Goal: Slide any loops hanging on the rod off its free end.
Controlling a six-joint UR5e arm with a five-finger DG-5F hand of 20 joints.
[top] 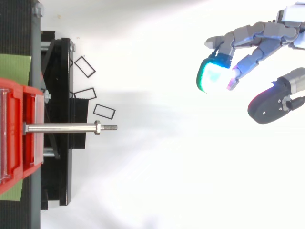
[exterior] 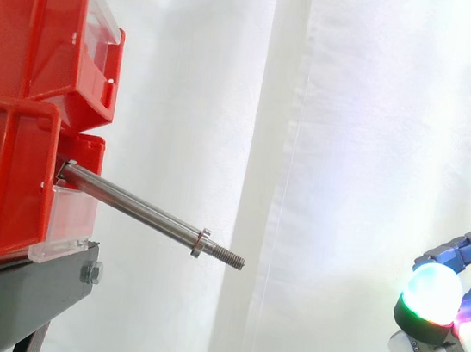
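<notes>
rod: steel, sticks out of the lower red bin toward the right, free end dipping a little in the side view; bare metal along the whole shaft
rod end: nut near the tip, then a short threaded tip pointing right at open space
bins: upper red bin stacked on the lower one, far left, clear front panel on the lower bin around the rod base
stand: black stand under the bins, left edge
hand: far right, well apart from the rod tip, touching nothing
hand state: fingers loosely extended and spread toward the left, thumb apart from them, wide gap, holding nothing
pads: fingertip pad glows cyan-white with a green rim; another pad cyan in the top view
height: in the side view the hand sits about level with the rod tip
background: white curtain behind everything
floor marks: black outlined rectangles just beside the stand, near the rod tip
</notes>
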